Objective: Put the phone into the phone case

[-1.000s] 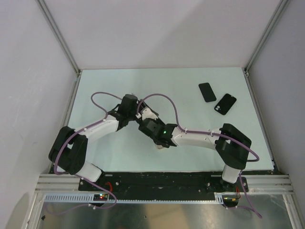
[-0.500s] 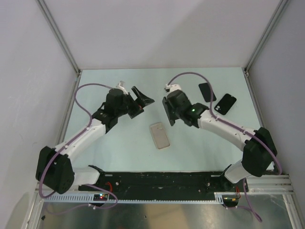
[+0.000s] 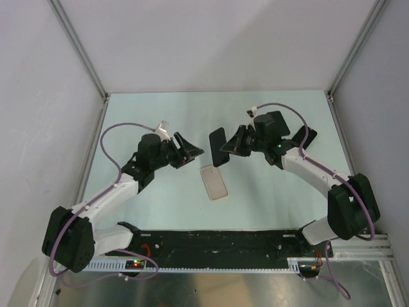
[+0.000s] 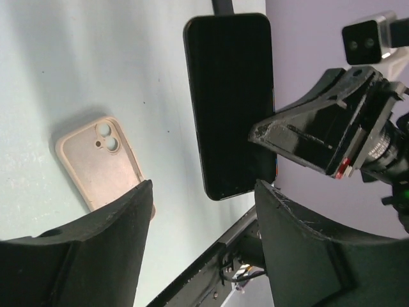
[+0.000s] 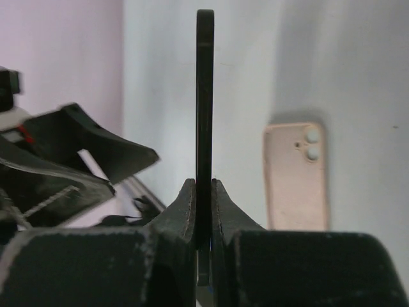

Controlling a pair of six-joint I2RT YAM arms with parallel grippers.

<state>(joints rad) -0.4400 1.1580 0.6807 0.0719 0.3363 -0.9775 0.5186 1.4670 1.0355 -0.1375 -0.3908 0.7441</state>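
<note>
The right tool was clamped on the slim black rectangular phone, held edge-up above the pale green surface. The left tool gaped wide, empty. The beige phone case lay flat between them.

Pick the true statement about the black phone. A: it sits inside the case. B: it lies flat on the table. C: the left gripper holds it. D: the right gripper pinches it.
D: the right wrist view shows the phone edge-on, clamped in the right gripper; the case lies empty and the left gripper is open.
</note>
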